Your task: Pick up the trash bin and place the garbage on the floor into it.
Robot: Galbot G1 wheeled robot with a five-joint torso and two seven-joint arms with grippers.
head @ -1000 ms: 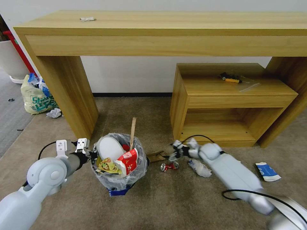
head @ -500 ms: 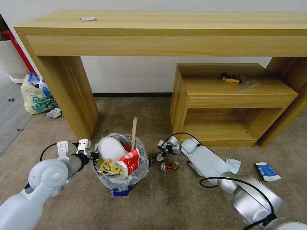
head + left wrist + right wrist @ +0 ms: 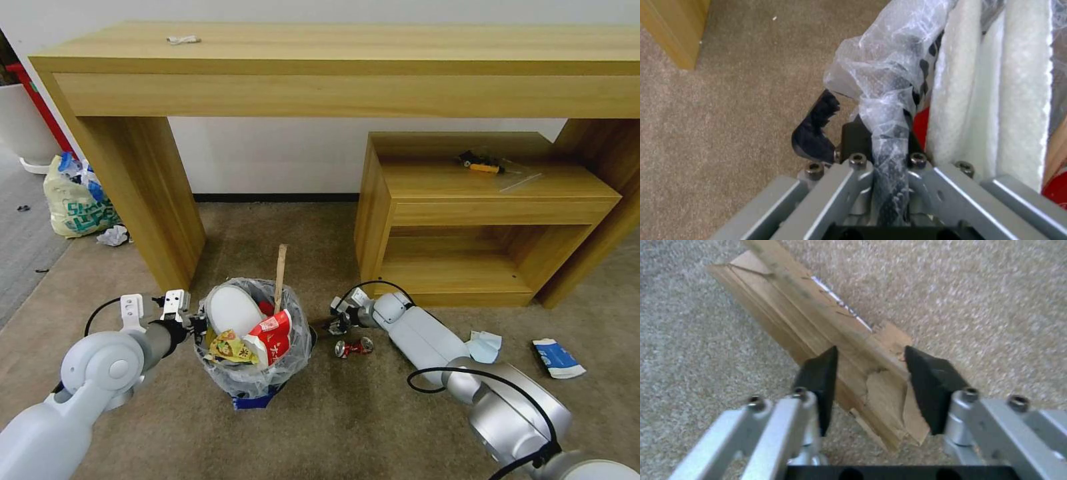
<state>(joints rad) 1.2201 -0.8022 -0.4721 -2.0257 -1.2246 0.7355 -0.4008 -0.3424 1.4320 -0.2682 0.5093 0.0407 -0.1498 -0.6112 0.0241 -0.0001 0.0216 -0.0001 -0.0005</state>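
Observation:
The trash bin, lined with a crinkly clear bag, stands on the carpet holding a white slipper, red wrappers and an upright wood stick. My left gripper is shut on the bin's rim; in the left wrist view the bag-wrapped rim runs between its fingers. To the bin's right my right gripper is low at the carpet. It is open, one pad on each side of the cardboard piece. A crushed red can, pale-blue tissue and blue-white packet lie on the floor.
A wooden desk spans the back, its leg just behind my left arm. A low wooden cabinet stands right behind the right gripper. A yellowish printed shopping bag and crumpled paper lie at far left.
My right gripper has swung left and down from near the can to the cardboard piece, and the arm no longer covers the pale-blue tissue. The left gripper and bin have held still.

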